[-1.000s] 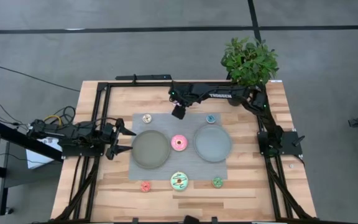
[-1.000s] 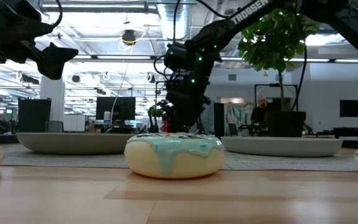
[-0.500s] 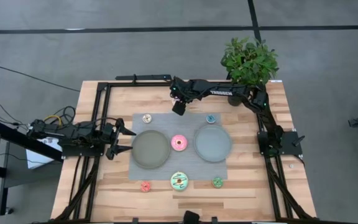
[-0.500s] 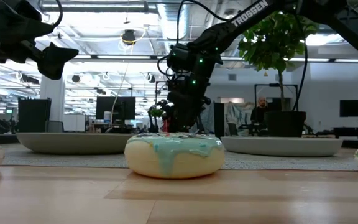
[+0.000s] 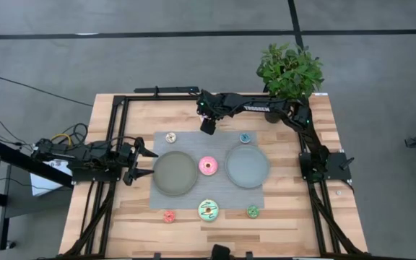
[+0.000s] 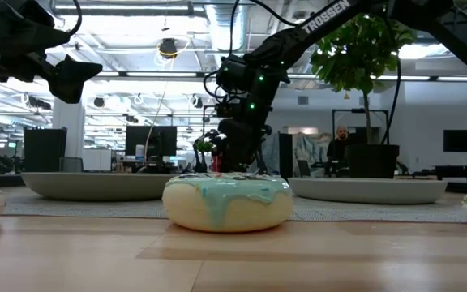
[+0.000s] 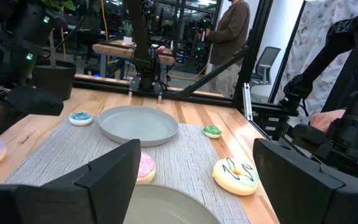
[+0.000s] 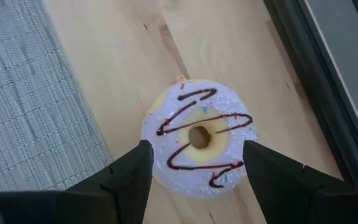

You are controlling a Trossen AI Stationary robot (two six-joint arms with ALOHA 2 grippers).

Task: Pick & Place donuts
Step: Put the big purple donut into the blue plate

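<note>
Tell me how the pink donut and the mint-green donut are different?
The pink donut is a bit smaller than the mint-green donut. The pink donut lies between the two grey plates on the mat; the mint-green donut sits at the mat's near edge. The mint-green donut has dark squiggles on its icing. Both are ring donuts lying flat.

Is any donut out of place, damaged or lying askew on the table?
Nothing stands out. The white-lilac donut lies flat and whole on bare wood beside the mat, below the open fingers of the right gripper.
</note>
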